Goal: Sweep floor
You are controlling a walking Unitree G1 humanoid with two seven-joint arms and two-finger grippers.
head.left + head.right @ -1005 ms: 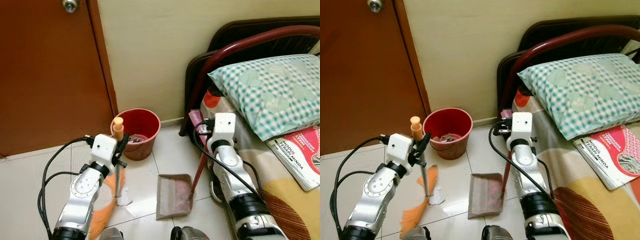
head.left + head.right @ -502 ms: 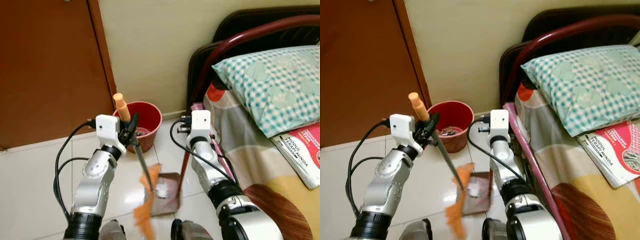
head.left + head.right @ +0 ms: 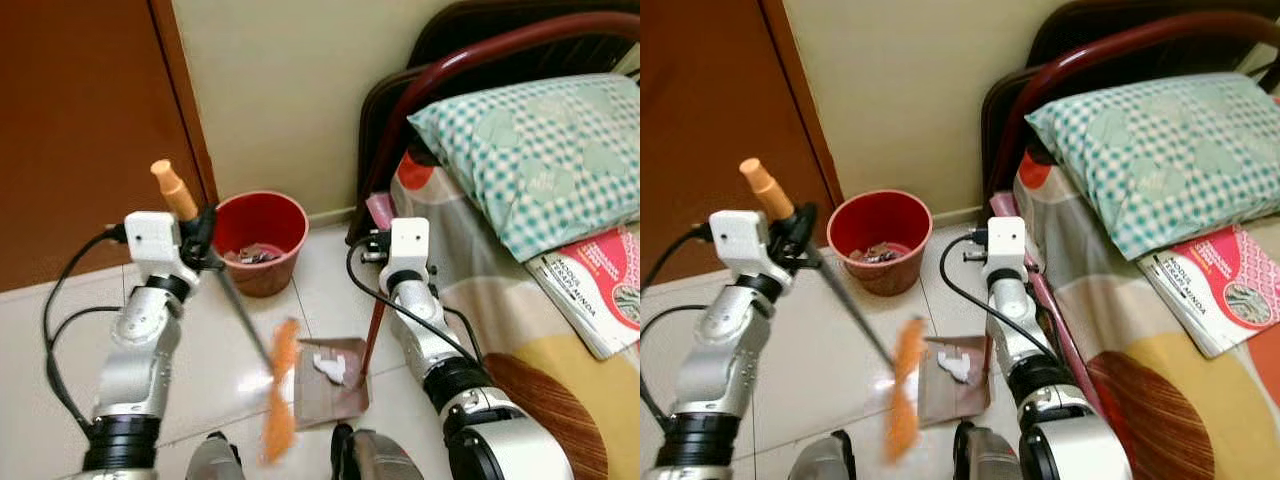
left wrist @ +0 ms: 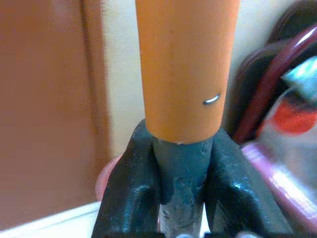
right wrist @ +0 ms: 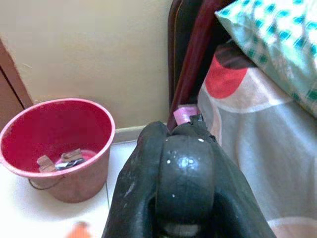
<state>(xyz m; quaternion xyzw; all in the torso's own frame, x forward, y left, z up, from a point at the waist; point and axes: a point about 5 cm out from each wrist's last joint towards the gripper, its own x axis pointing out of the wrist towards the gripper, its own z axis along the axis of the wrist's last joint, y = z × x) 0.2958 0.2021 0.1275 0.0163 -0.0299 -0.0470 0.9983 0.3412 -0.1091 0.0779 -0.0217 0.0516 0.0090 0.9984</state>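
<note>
Sweeping beside a bed, the robot works a broom (image 3: 232,318) with its left gripper (image 3: 200,238), whose black fingers (image 4: 130,183) are clamped on the dark shaft just below the orange grip cap. From that hold the shaft slants down toward the dustpan (image 3: 322,380), and the blurred orange bristles hang at the dustpan's open edge, on the side away from the bed. A scrap of white paper (image 3: 330,365) lies inside the dustpan on the white tiled floor (image 3: 60,330). The right gripper (image 5: 184,148) is closed around the top of the dustpan's upright red handle (image 3: 373,330); seen from the wrist, the black fingers (image 5: 143,173) wrap a rounded black knob. Beyond the dustpan a red bucket (image 3: 262,240) stands against the cream wall (image 3: 280,90), with a few bits of rubbish in its bottom, next to a brown door (image 3: 80,130). On the dustpan's other side runs the bed (image 3: 560,370), carrying a red-covered book (image 3: 590,300), a green checked pillow (image 3: 530,150) and a dark curved headboard (image 3: 420,90).
</note>
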